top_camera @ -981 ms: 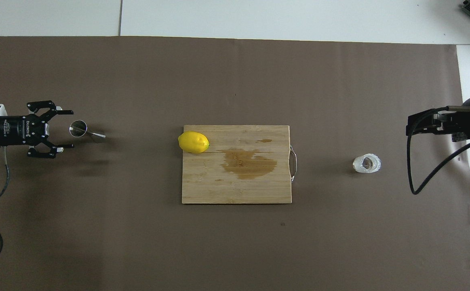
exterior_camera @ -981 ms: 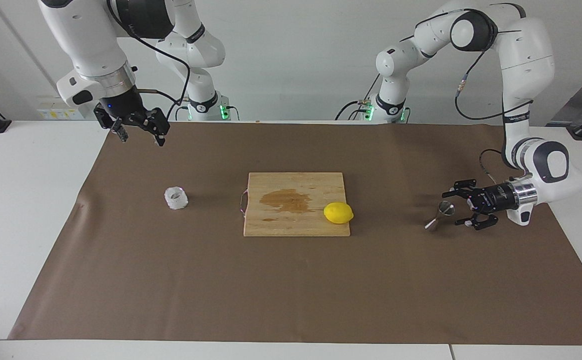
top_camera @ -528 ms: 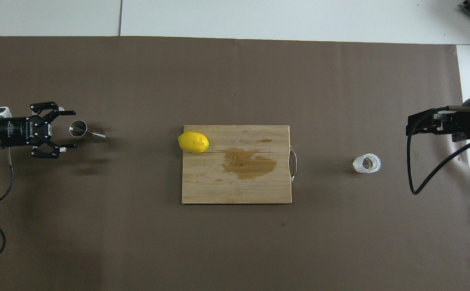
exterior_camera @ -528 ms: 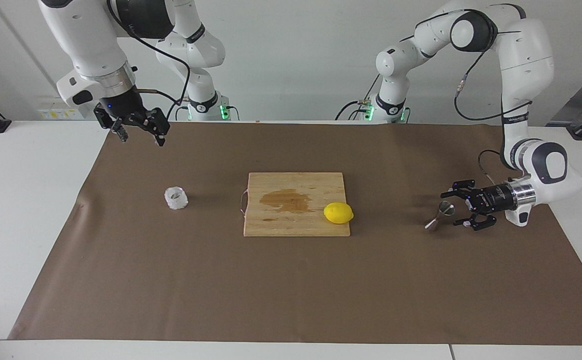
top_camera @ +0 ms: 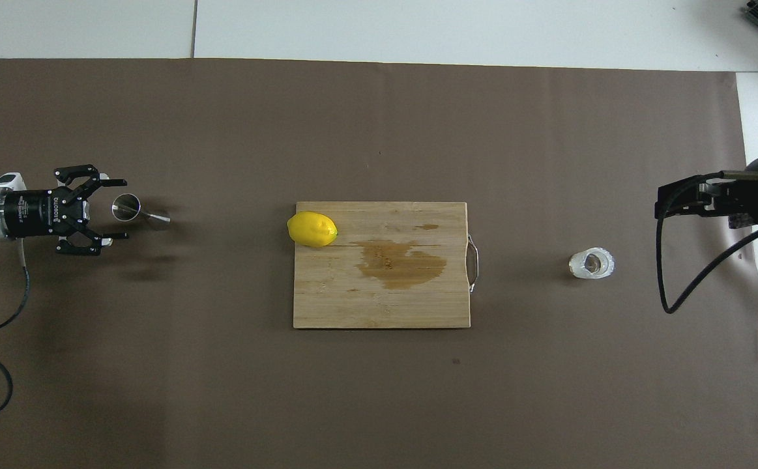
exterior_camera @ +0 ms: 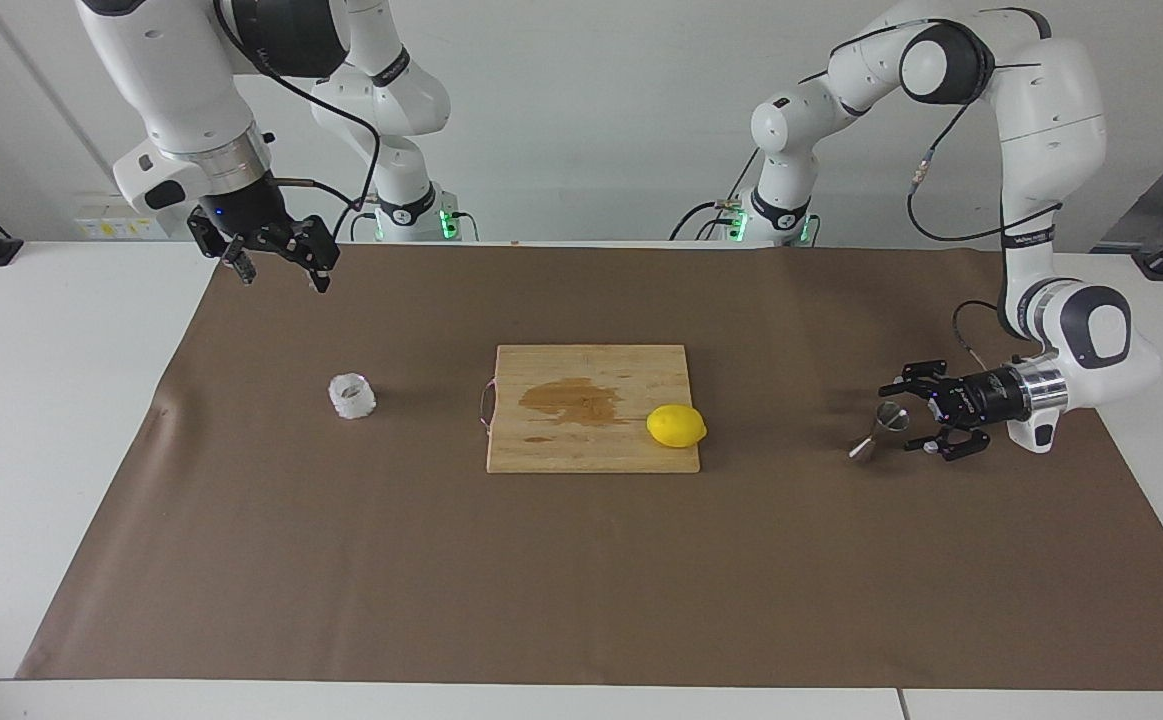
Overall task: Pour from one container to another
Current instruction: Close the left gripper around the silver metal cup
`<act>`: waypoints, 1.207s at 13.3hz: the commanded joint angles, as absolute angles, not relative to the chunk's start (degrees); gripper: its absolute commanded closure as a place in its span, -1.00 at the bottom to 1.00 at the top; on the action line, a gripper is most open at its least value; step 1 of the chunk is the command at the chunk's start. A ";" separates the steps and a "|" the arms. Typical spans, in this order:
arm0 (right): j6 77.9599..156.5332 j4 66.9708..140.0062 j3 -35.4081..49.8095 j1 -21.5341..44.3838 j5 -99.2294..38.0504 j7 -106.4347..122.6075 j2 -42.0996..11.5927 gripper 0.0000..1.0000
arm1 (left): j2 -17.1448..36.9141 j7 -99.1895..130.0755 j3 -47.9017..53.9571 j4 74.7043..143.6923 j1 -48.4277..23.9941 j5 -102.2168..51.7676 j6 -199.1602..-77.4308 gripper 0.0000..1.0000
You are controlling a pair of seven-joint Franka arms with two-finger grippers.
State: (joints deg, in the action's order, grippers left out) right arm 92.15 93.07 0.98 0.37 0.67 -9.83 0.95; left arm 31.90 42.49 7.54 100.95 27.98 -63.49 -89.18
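Left claw (exterior_camera: 909,424) spread wide beside jigger (exterior_camera: 876,432), no grip.

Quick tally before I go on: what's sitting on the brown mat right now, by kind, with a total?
Glass cup: 1
Steel jigger: 1
Wooden cutting board: 1
Lemon, on the board: 1
Total: 4

Left gripper (exterior_camera: 916,418) low, level, jaws wide; right gripper (exterior_camera: 281,272) raised, pointing down, jaws apart
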 commanded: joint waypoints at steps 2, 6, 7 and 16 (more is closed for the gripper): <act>91.14 92.55 1.32 -0.44 -0.53 -8.61 1.06 -1.00 | 32.08 37.99 7.91 102.04 28.04 -64.51 -90.18 -0.98; 91.14 92.55 1.32 -0.44 -0.53 -8.61 1.14 -1.00 | 32.08 37.09 7.91 102.13 28.04 -64.69 -90.09 -0.92; 91.14 92.55 1.32 -0.44 -0.53 -8.61 1.14 -1.00 | 31.99 37.18 7.91 102.30 28.04 -64.77 -90.09 -0.92; 91.14 92.55 1.32 -0.44 -0.44 -8.61 1.14 -1.00 | 31.91 39.02 7.91 102.48 27.95 -65.21 -89.91 -0.72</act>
